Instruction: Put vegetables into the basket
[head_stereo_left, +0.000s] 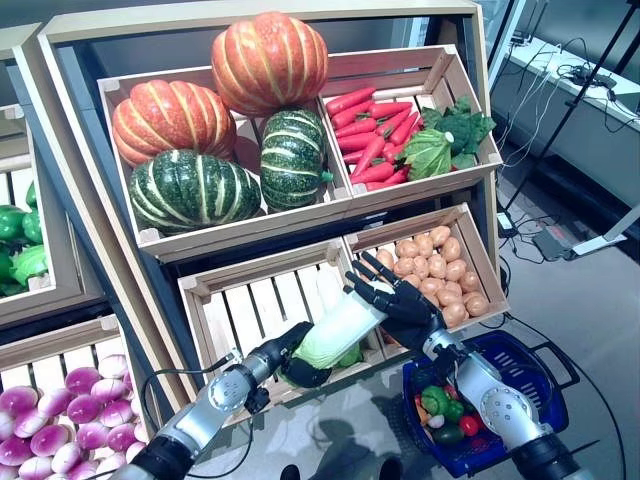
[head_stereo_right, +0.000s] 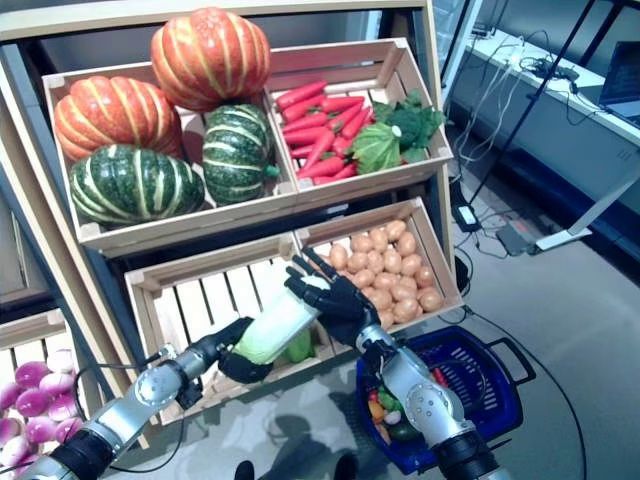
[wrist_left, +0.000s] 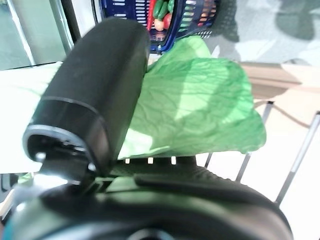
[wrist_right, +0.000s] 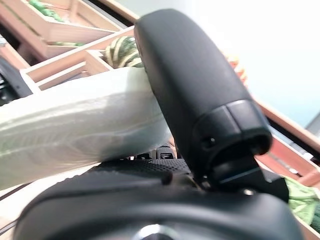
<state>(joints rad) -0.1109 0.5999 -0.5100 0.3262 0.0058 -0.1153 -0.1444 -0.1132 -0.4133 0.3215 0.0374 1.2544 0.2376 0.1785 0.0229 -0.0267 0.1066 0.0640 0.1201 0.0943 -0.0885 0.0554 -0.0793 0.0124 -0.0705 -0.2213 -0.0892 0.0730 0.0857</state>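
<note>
1. The leafy green end of a cabbage is clamped in the left hand, with thumb and fingers curled round it.
2. The pale stalk end is met by the right hand; its thumb is pressed on the stalk, its fingers are splayed straight.
3. Below the right hand, a blue basket with vegetables inside is seen on the floor.

- A mock greengrocer's stall inside a lab or office.
- Tilted wooden display crates fill the frame's centre, holding striped orange and green pumpkins, red carrots and brown potatoes.
- At upper right, a white desk carries black cables.
</note>
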